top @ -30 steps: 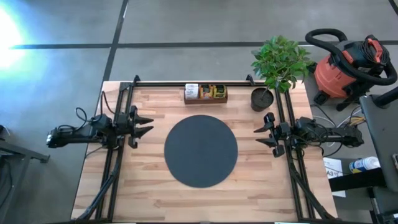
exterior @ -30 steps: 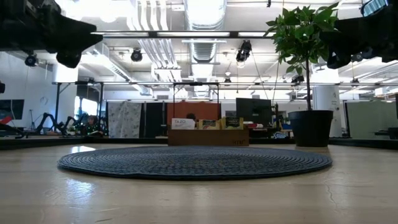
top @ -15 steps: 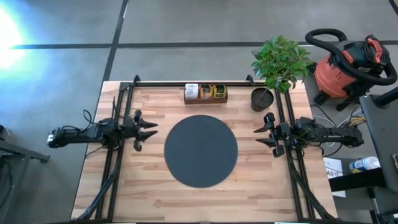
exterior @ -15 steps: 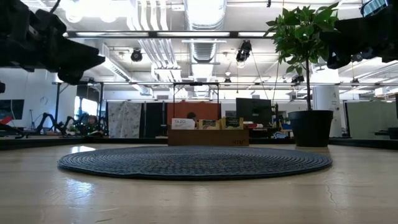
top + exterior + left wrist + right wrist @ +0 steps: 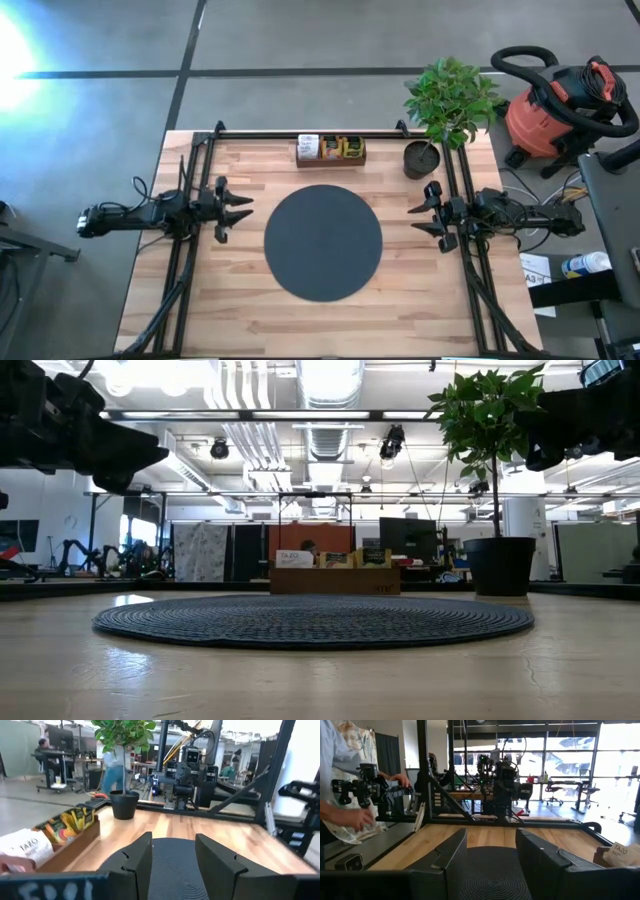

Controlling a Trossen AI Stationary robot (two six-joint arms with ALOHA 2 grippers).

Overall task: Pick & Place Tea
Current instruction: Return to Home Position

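My left hand (image 5: 245,207) and right hand (image 5: 412,220) flank the black disc (image 5: 322,241), fingers apart. The tea (image 5: 345,147) sits beyond the disc, well apart from both.

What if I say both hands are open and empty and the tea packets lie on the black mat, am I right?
Not quite. The left hand and right hand are open and empty, but the tea packets sit in the wooden tray beyond the black mat, not on it. The high view shows it.
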